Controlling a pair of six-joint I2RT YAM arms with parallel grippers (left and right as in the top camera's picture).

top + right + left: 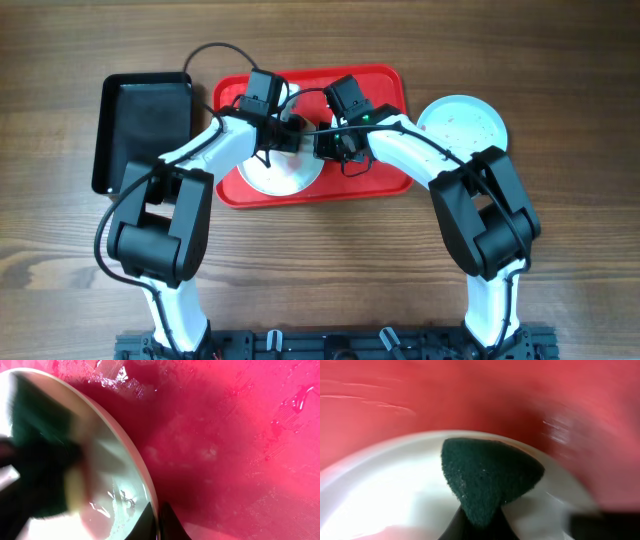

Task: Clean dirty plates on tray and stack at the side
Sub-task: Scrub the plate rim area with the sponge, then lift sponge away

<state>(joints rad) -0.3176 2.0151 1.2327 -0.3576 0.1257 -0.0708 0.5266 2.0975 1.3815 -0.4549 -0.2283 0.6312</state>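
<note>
Left gripper [477, 521] is clamped on a dark green sponge [490, 472], with the soft yellow face against the white plate [385, 490]. That plate sits inside the red tray [385, 80], in its left-front part as seen from overhead. Right gripper [159, 521] is pinched tight on the same plate's rim, with one finger on each side of the edge. The right wrist view shows the plate's rim raised off the tray floor at the gripped side. That view also shows the sponge blurred at the far left, and the tray floor looks wet with streaks and droplets. A pale plate [462, 125] lies flat on the table [320, 260], just beside the tray's right end. I can't tell if the two touch. A black tray [145, 120] sits left of the red one, apart from it.
</note>
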